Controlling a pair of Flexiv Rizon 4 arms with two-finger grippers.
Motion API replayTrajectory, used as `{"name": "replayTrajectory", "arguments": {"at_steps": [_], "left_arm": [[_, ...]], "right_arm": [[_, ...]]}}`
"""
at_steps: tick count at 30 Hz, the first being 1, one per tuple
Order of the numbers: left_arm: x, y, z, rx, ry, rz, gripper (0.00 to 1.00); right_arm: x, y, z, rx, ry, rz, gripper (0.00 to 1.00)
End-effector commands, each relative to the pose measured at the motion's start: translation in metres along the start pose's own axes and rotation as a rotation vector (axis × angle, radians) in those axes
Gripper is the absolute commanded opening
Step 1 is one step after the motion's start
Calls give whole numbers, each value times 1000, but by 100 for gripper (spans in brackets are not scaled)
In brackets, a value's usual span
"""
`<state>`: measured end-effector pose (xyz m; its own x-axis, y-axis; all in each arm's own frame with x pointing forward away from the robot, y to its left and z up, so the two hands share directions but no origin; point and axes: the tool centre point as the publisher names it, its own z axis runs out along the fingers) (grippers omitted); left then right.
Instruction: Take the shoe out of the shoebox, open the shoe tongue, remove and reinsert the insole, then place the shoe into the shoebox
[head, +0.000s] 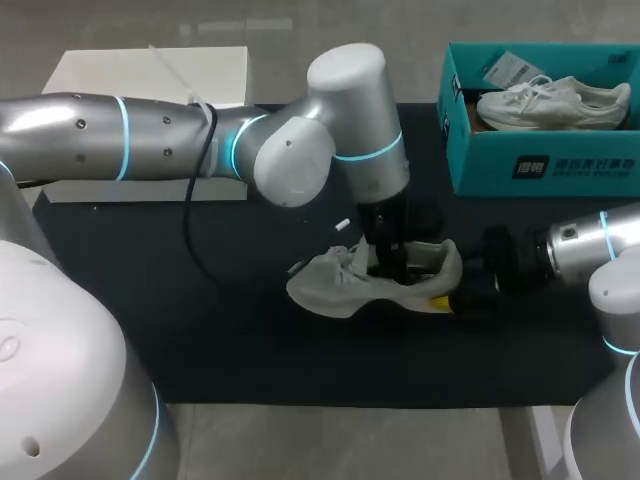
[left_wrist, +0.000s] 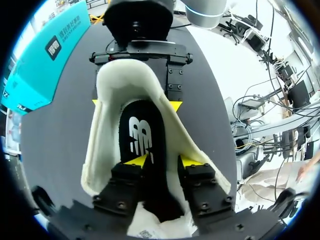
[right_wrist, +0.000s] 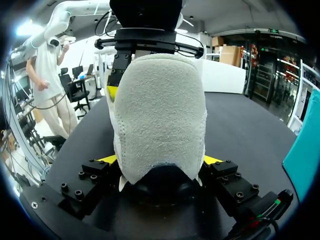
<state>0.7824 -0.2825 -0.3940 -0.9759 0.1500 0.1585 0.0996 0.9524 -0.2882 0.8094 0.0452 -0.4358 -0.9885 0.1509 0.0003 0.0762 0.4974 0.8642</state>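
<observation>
Shoe is out of the shoebox and lies on the black mat mid-worktop, toe to the left, heel to the right. Right gripper is clamped on the heel, one yellow tip on each side of the grey suede back. That's prob. to pin the shoe so it can't slide or tip while the other arm works inside.

Left gripper comes straight down into the shoe's mouth, fingers apart, gripping nothing. Its tips sit low in the opening w/ the black insole lying flat btw them, one tip over the insole's edge, the other against the pale lining. Collar is spread wide round the fingers, so the tongue looks opened.

Insole is seated in the shoe. I judge this is the insole step, either about to pull it out or pressing it home; can't tell which.

Shoebox sits at the mat's far right, well apart, w/ a second white sneaker in it. A white box sits far left.
</observation>
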Motion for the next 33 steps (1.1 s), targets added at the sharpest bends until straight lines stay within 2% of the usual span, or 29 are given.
{"name": "replayTrajectory", "arguments": {"at_steps": [1, 11, 15, 23, 29, 33], "left_arm": [[1, 1, 4, 1, 6, 4, 43], [-7, -5, 22, -33, 18, 14, 38], [-10, -5, 33, -72, 16, -1, 38], [-11, -2, 50, -111, -82, -25, 42], [-18, -2, 60, -106, -111, -29, 45], [-23, -1, 62, -95, -116, -38, 43]], "right_arm": [[-2, -2, 2, 1, -2, 0, 0], [-2, -2, 2, 1, -2, 0, 0], [-2, -2, 2, 1, -2, 0, 0], [-2, -2, 2, 1, -2, 0, 0], [-2, -2, 2, 1, -2, 0, 0], [-2, -2, 2, 1, -2, 0, 0]]}}
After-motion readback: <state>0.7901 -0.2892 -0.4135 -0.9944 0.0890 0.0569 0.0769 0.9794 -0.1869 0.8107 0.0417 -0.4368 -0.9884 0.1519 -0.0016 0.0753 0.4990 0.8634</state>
